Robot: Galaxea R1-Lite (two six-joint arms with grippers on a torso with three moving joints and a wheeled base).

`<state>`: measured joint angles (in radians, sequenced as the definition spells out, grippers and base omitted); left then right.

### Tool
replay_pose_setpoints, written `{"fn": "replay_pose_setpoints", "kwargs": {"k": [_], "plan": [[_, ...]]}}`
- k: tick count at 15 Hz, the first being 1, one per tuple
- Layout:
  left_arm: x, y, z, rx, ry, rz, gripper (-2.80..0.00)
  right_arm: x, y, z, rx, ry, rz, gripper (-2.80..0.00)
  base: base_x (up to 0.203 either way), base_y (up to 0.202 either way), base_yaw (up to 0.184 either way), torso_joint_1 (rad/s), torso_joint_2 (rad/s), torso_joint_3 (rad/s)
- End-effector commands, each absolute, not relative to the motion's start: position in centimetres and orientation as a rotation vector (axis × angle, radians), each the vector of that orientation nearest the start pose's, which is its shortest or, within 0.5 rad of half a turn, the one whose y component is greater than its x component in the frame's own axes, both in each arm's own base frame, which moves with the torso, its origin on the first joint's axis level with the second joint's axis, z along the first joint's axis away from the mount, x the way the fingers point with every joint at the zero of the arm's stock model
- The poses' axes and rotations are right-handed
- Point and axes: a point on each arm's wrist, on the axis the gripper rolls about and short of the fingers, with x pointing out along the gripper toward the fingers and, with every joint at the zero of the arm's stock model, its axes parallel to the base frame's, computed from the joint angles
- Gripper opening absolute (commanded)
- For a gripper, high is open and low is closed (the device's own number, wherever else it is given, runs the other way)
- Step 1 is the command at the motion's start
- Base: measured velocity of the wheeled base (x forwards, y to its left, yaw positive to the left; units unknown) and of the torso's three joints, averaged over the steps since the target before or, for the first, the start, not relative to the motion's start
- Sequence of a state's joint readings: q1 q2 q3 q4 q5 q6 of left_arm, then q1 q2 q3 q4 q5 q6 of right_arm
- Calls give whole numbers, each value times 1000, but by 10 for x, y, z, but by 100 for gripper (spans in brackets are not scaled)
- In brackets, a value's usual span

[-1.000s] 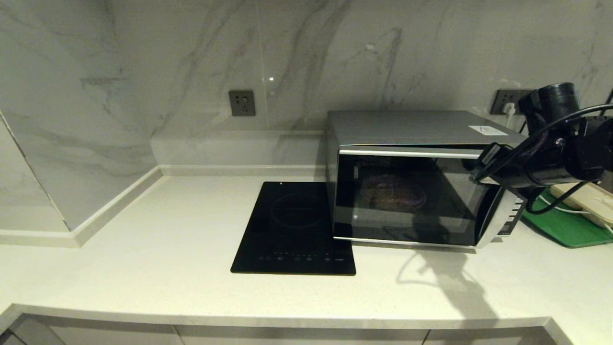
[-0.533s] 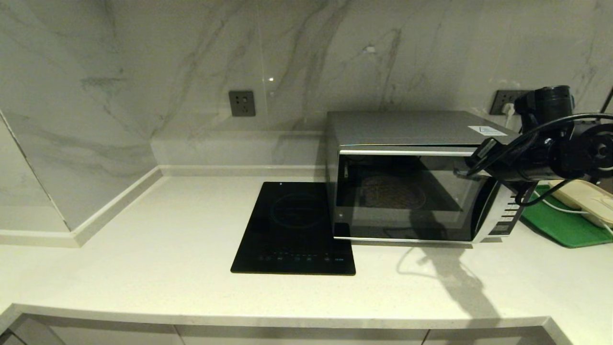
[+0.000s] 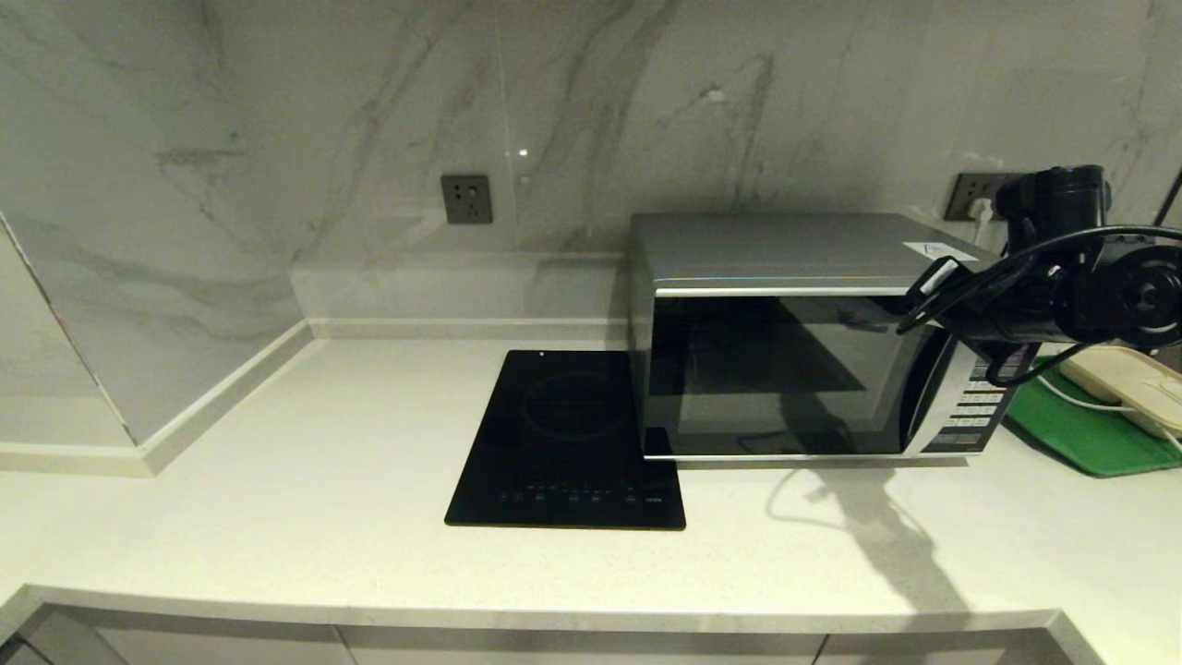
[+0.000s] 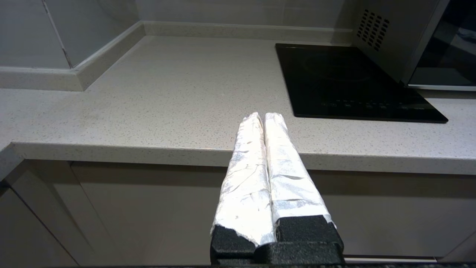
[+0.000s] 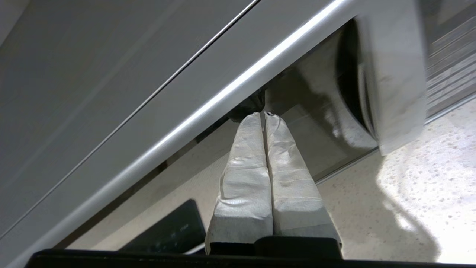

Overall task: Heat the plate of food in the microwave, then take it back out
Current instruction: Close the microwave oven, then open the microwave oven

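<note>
The silver microwave point(image 3: 785, 369) stands at the back right of the counter with its dark glass door closed. The plate of food is hidden; the door glass shows only reflections. My right gripper point(image 3: 926, 294) is shut and empty, its taped fingertips against the door's upper right corner, just under the silver top trim point(image 5: 186, 123). The right wrist view shows the right gripper point(image 5: 264, 114) touching the dark glass. My left gripper point(image 4: 263, 115) is shut and empty, parked low in front of the counter's front edge, out of the head view. The microwave's vented side point(image 4: 386, 41) shows there.
A flat black cooktop point(image 3: 568, 443) lies on the counter directly left of the microwave. A green mat point(image 3: 1080, 434) with a cream power strip point(image 3: 1127, 388) sits to the right of the microwave. A wall socket point(image 3: 465, 198) is on the marble backsplash.
The microwave door swung from ajar to closed, with my right gripper following it toward the microwave. The plate seen dimly inside earlier no longer shows.
</note>
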<state>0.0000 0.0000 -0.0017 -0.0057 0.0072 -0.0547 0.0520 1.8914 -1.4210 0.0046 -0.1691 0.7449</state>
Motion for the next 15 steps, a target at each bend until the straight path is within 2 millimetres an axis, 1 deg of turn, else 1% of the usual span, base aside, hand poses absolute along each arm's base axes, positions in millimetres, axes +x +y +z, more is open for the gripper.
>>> {"fn": "replay_pose_setpoints", "kwargs": {"k": [1, 3, 4, 7, 9, 10, 11, 13, 14, 15], "plan": [[-23, 0, 77, -55, -8, 7, -280, 367, 15, 231, 683, 403, -280, -280, 0, 0, 0, 0, 0, 0], [-23, 0, 77, -55, -8, 7, -280, 355, 15, 232, 680, 416, -285, -280, 0, 0, 0, 0, 0, 0], [-23, 0, 77, -55, -8, 7, -280, 345, 14, 232, 680, 429, -283, -280, 0, 0, 0, 0, 0, 0], [-23, 0, 77, -55, -8, 7, -280, 308, 7, 242, 701, 461, -246, -280, 0, 0, 0, 0, 0, 0], [-23, 0, 77, -55, -8, 7, -280, 279, -4, 253, 719, 462, -251, -280, 0, 0, 0, 0, 0, 0], [-23, 0, 77, -55, -8, 8, -280, 267, -17, 255, 743, 472, -268, -280, 0, 0, 0, 0, 0, 0], [-23, 0, 77, -55, -8, 7, -280, 259, -34, 253, 780, 489, -287, -280, 0, 0, 0, 0, 0, 0], [-23, 0, 77, -55, -8, 7, -280, 248, -75, 243, 892, 537, -312, -280, 0, 0, 0, 0, 0, 0], [-23, 0, 77, -55, -8, 8, -280, 247, -99, 230, 969, 579, -325, -280, 0, 0, 0, 0, 0, 0], [-23, 0, 77, -55, -8, 7, -280, 253, -120, 209, 1043, 643, -341, -280, 0, 0, 0, 0, 0, 0]]}}
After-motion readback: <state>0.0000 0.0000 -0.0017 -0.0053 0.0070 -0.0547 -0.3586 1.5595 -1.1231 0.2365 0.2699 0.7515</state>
